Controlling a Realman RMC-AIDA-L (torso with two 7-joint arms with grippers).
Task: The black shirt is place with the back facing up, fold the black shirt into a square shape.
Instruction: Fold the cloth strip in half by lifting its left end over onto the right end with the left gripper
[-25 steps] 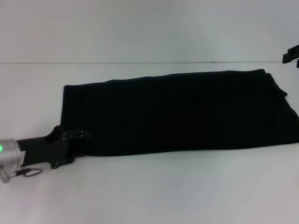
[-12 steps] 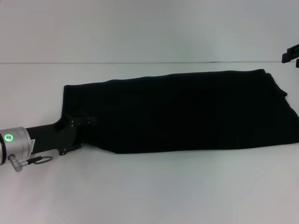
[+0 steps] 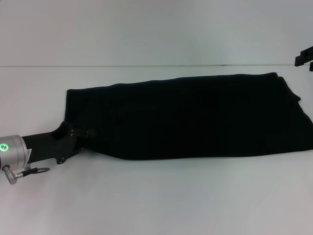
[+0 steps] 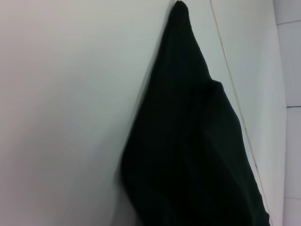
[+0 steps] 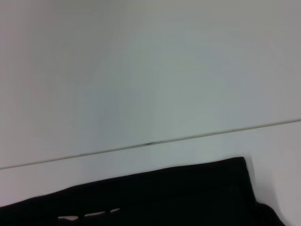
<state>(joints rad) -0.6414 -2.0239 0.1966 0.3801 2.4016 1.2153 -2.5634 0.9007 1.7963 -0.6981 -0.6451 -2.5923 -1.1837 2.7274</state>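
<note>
The black shirt (image 3: 195,117) lies on the white table as a long band running left to right, plain side up. My left gripper (image 3: 82,133) is at the band's near left corner and is half open, closing on that corner. In the left wrist view the black shirt (image 4: 188,141) rises close to the camera and tapers away. My right gripper (image 3: 304,56) shows only as a black piece at the far right edge, apart from the cloth. In the right wrist view the shirt's edge (image 5: 188,197) has small white marks (image 5: 89,216) along it.
The white table (image 3: 171,196) stretches bare in front of the shirt and to its left. A thin seam (image 3: 146,65) crosses behind the shirt where the table ends. The shirt's right end reaches the head view's right edge.
My left gripper moved in over the shirt's near left corner and then drew back slightly to the left. The near edge pulled inward.
</note>
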